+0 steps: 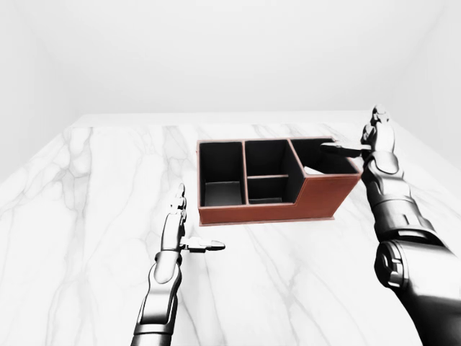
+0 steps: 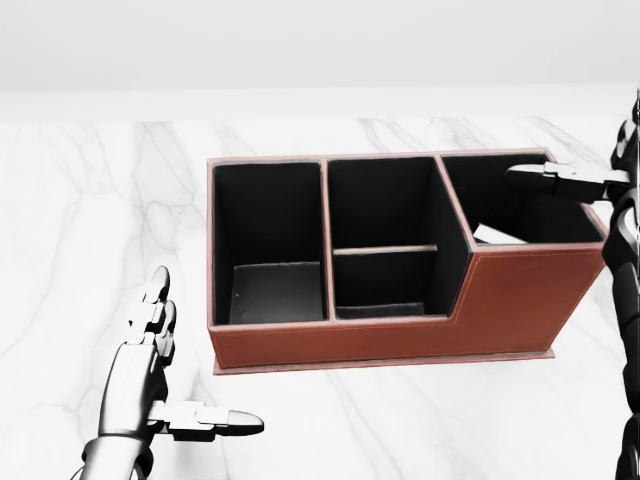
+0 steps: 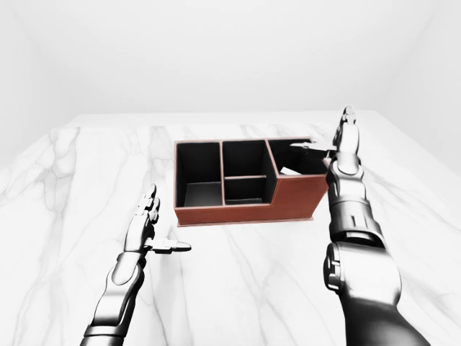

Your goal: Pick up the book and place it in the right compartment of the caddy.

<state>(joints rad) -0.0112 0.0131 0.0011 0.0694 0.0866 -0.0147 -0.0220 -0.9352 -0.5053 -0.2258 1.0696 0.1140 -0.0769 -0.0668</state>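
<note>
The brown caddy (image 2: 400, 335) with black compartments stands on the marble table, in the middle of the head view. The book (image 2: 497, 236) lies down inside the caddy's right compartment; only a pale sliver of it shows above the slanted wall. My right hand (image 2: 590, 165) is open at the right edge, apart from the book, with its thumb (image 2: 545, 178) reaching over that compartment's top right corner. At the lower left my left hand (image 2: 205, 350) is open and empty, off the caddy's bottom left corner.
The white marble table (image 2: 80, 220) spreads wide on all sides of the caddy, and its far edge meets a plain white wall. The caddy's left compartment (image 2: 272, 290) and two middle compartments (image 2: 385, 280) hold nothing.
</note>
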